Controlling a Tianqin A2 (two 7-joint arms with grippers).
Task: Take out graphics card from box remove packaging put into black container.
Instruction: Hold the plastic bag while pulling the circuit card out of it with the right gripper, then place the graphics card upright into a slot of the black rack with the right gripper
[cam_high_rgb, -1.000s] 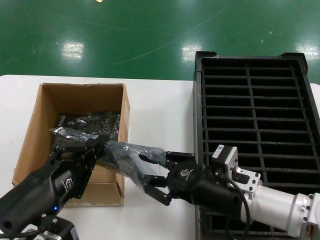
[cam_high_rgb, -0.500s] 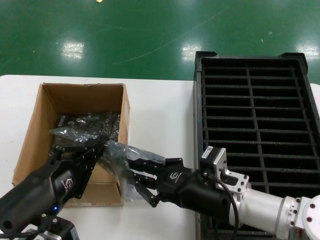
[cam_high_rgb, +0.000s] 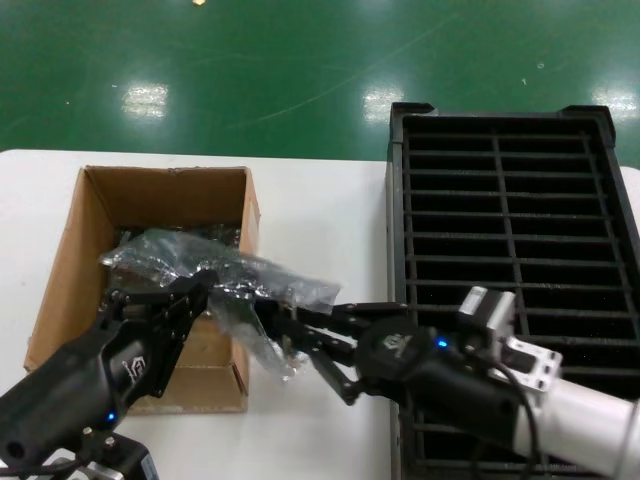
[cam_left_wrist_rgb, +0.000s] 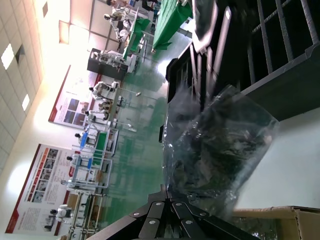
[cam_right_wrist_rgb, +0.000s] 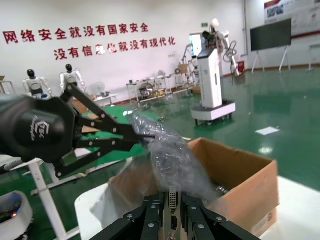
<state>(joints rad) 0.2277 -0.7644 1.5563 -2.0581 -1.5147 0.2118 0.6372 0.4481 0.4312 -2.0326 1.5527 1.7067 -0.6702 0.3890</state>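
Head view: packaging (cam_high_rgb: 215, 275) w/ graphics card (cam_right_wrist_rgb: 172, 204) clamped between left end effector (cam_high_rgb: 200, 290) & right end effector (cam_high_rgb: 285, 330), over box (cam_high_rgb: 75, 260) edge.

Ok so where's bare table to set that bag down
Bare white table runs between the box and the black container, widest at the far end. Nearer the robot it is crowded: left gripper, right gripper and the packaging meet there.
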